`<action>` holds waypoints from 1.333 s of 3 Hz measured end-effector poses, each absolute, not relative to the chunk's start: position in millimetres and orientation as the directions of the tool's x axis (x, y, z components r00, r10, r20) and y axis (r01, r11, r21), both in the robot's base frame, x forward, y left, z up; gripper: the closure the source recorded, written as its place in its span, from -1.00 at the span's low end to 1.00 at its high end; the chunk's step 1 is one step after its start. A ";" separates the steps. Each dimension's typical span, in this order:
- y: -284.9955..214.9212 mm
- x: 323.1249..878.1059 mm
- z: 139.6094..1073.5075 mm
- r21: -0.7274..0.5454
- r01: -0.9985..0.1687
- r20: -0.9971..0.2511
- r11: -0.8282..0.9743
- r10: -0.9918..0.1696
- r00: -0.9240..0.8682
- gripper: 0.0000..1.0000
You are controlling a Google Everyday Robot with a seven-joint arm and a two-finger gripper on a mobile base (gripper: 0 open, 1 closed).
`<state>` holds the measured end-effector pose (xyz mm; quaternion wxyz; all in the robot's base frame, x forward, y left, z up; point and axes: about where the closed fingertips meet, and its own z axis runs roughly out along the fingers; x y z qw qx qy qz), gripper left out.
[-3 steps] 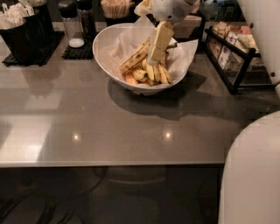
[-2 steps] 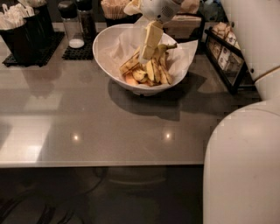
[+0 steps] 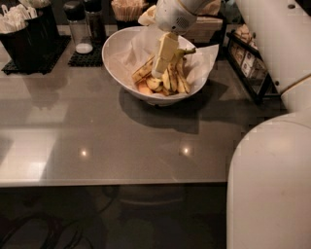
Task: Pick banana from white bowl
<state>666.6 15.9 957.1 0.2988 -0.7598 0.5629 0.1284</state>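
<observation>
The white bowl (image 3: 116, 63) stands at the back middle of the grey table, lined with crinkled white paper. Several bananas (image 3: 174, 81) with brown spots lie in a pile in its bottom, with a browner one (image 3: 143, 72) leaning at the left. My gripper (image 3: 163, 61) hangs from the white arm above and reaches down at a slant into the bowl. Its tip is at the top of the banana pile, left of its middle. It is open and holds nothing; whether it touches a banana does not show.
Black holders with white utensils (image 3: 24, 29) and a shaker (image 3: 80, 29) stand at the back left. A cup of sticks (image 3: 129, 8) is behind the bowl. A black wire rack (image 3: 248, 63) stands at the right. My white body (image 3: 267, 185) fills the lower right.
My gripper has moved a little to the left and lower into the bowl, onto the banana pile. My arm and body have come further into view at the right.
</observation>
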 end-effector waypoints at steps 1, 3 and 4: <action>23.2 677.3 936.5 -0.287 -0.944 -0.555 -0.163 -0.775 0.303 -1.00; 23.6 677.7 936.1 -0.287 -0.944 -0.555 -0.163 -0.775 0.303 -0.32; 25.4 677.6 933.1 -0.281 -0.945 -0.558 -0.166 -0.774 0.301 -0.32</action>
